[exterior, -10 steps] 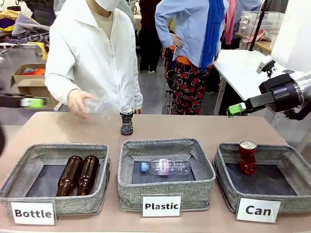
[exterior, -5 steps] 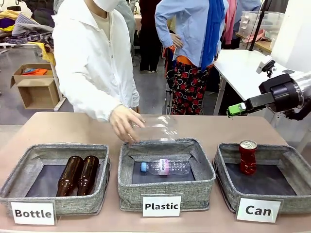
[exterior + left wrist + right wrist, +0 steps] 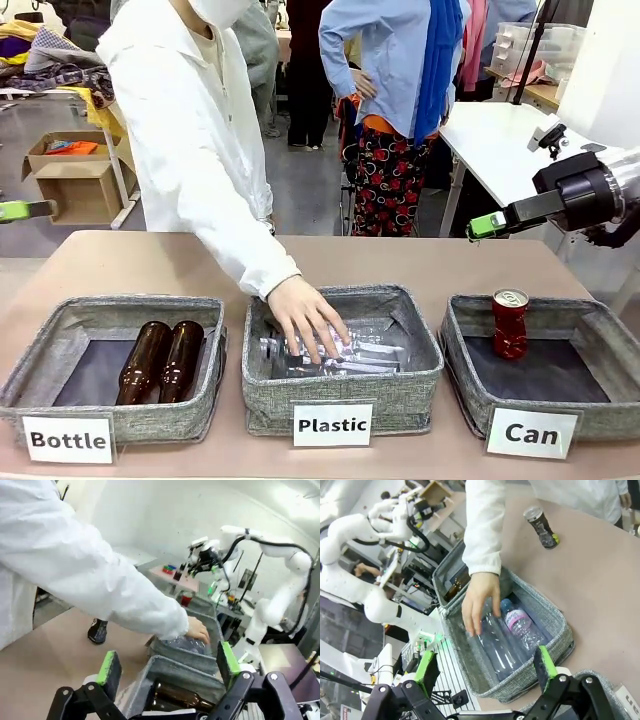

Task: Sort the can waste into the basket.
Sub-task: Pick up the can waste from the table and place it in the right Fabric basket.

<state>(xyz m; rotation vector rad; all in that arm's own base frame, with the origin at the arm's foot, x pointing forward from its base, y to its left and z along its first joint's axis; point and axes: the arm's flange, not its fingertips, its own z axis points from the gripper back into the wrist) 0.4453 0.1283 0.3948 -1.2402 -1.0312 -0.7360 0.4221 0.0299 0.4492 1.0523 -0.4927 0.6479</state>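
Can basket [image 3: 610, 415]: grey fabric, at the near right of the bench [image 3: 150, 265], with a white "Can" label on its front wall.
Red can [image 3: 509, 323]: dented, standing upright inside the Can basket, toward its far left corner.
Plastic basket [image 3: 270, 395]: the middle one of the near row, with clear plastic bottles [image 3: 370, 350] lying in it.
Bottle basket [image 3: 160, 420]: near left, with two brown glass bottles [image 3: 143, 362] lying side by side in it.
Person's hand [image 3: 305, 318]: fingers spread, resting on the clear bottles in the Plastic basket, at the end of a white sleeve.
Black can [image 3: 541, 527]: standing on the bare bench beyond the Plastic basket, outside every basket and well apart from the Can basket.
Left tool [image 3: 168, 664]: jaws wide apart with nothing between them, raised off the bench's left side.
Right tool [image 3: 486, 669]: jaws spread and empty, held above the bench's far right side.
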